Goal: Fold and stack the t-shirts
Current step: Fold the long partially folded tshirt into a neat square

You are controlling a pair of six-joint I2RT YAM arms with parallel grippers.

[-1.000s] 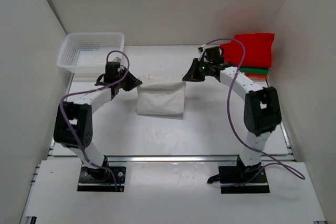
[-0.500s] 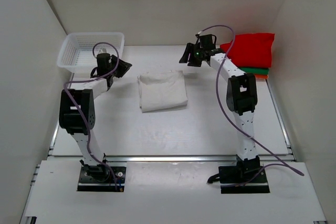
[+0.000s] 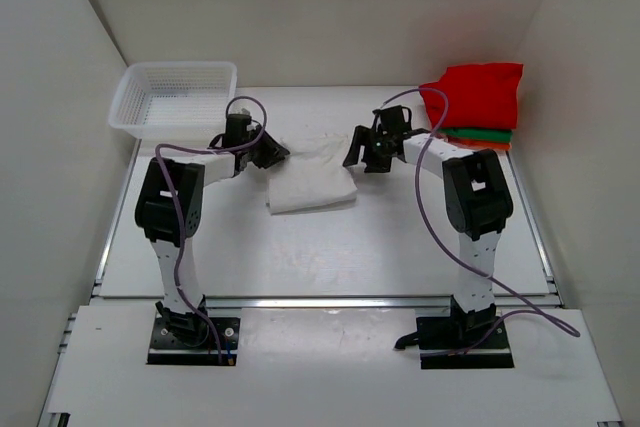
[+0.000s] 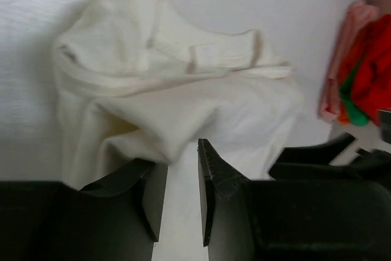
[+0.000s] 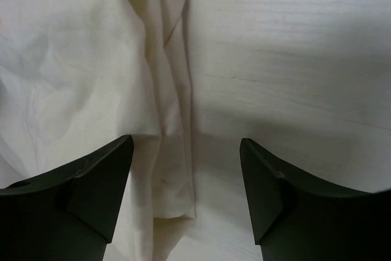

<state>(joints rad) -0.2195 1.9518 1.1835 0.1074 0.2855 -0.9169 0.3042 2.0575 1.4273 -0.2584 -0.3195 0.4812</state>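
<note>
A cream t-shirt (image 3: 310,175) lies folded into a rough square in the middle of the table. My left gripper (image 3: 272,152) sits low at its left far corner. In the left wrist view its jaws (image 4: 177,157) stand a narrow gap apart, a fold of the cream t-shirt (image 4: 183,84) lying against the left fingertip (image 4: 146,172), nothing pinched. My right gripper (image 3: 360,152) is at the shirt's right far corner, wide open (image 5: 186,140) over the cream t-shirt's (image 5: 79,59) folded edge. A red t-shirt (image 3: 478,95) tops a stack of green and salmon ones at the back right.
A white mesh basket (image 3: 180,67) stands at the back left corner. White walls close in the table on the left, back and right. The stack of red, green and salmon shirts (image 4: 366,71) also shows at the right edge of the left wrist view.
A second ago both grippers held the shirt's far edge; they let go, moved toward the back, then came down at the shirt's far corners. The right jaws opened wide.
</note>
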